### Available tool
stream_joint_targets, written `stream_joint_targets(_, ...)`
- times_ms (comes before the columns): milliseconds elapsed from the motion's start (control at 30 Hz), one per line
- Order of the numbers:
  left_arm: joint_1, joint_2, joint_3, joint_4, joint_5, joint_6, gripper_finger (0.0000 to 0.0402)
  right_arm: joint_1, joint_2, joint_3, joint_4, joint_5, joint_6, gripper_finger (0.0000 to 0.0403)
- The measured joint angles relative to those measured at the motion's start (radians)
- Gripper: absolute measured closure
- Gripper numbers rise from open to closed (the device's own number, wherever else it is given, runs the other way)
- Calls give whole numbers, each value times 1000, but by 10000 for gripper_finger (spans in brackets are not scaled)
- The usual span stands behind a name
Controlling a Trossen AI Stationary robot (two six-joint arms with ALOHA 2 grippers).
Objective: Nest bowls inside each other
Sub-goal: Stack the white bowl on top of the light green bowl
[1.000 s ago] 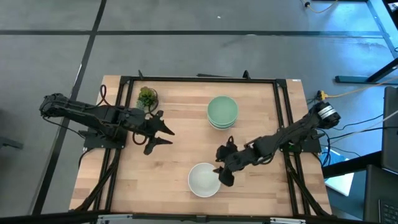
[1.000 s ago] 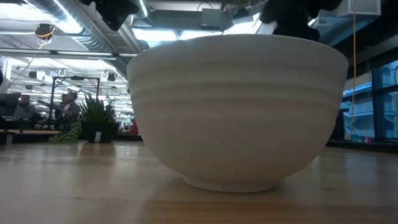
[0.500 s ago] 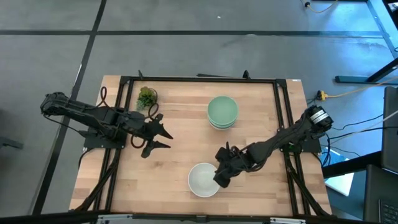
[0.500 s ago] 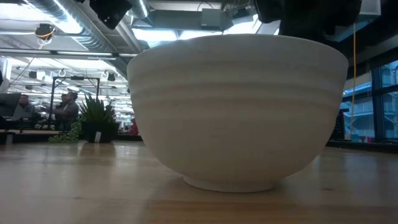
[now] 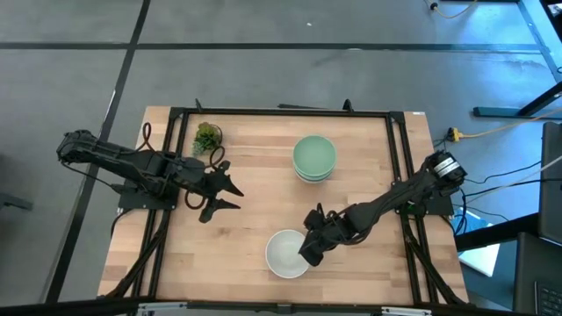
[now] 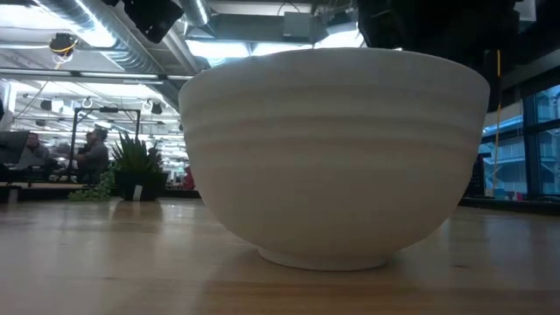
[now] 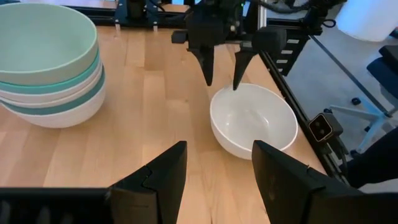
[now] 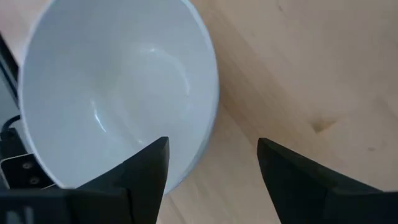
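Note:
A white bowl (image 5: pixel 286 254) (image 6: pixel 337 157) stands on its base near the table's near edge. My right gripper (image 5: pixel 305 250) (image 8: pixel 212 142) is open and hovers over the bowl's right rim (image 8: pixel 213 109), one finger above the inside and one above the outside; from the left wrist view its fingers (image 7: pixel 207 70) point down. A stack of several bowls (image 5: pixel 313 158) (image 7: pixel 46 68), a pale mint one on top with teal and white ones beneath, sits toward the far edge. My left gripper (image 5: pixel 239 197) (image 7: pixel 219 146) is open and waits left of centre, apart from every bowl.
A small potted plant (image 5: pixel 208 138) (image 6: pixel 131 171) stands at the far left corner. A black frame (image 5: pixel 281 111) runs along the table's edges. Bare wood lies between the stack and the white bowl. People sit in the room behind (image 6: pixel 87 150).
My right gripper has moved slightly toward the table's near edge, and down, coming over the white bowl's right rim. The bowl has stayed in place.

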Motion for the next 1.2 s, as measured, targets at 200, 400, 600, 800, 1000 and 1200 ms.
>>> stream_joint_targets(200, 0, 0, 0, -13, 0, 0, 225, 0, 23, -1, 1, -9, 2, 159)
stream_joint_targets(400, 0, 0, 0, -17, 0, 0, 225, 0, 30, -1, 8, -10, 1, 213)
stream_joint_targets(600, 0, 0, 0, -17, 0, 0, 225, 0, 31, -1, 26, -10, -5, 287)
stream_joint_targets(800, 0, 0, 0, -17, 0, 0, 225, 0, 31, -1, 36, -10, -4, 342)
stream_joint_targets(1000, 0, 0, 0, -17, 0, 0, 225, 0, 31, -1, 38, -20, -5, 392)
stream_joint_targets(1200, 0, 0, 0, -19, 0, 1, 225, -1, 30, -1, 36, -20, 11, 394)
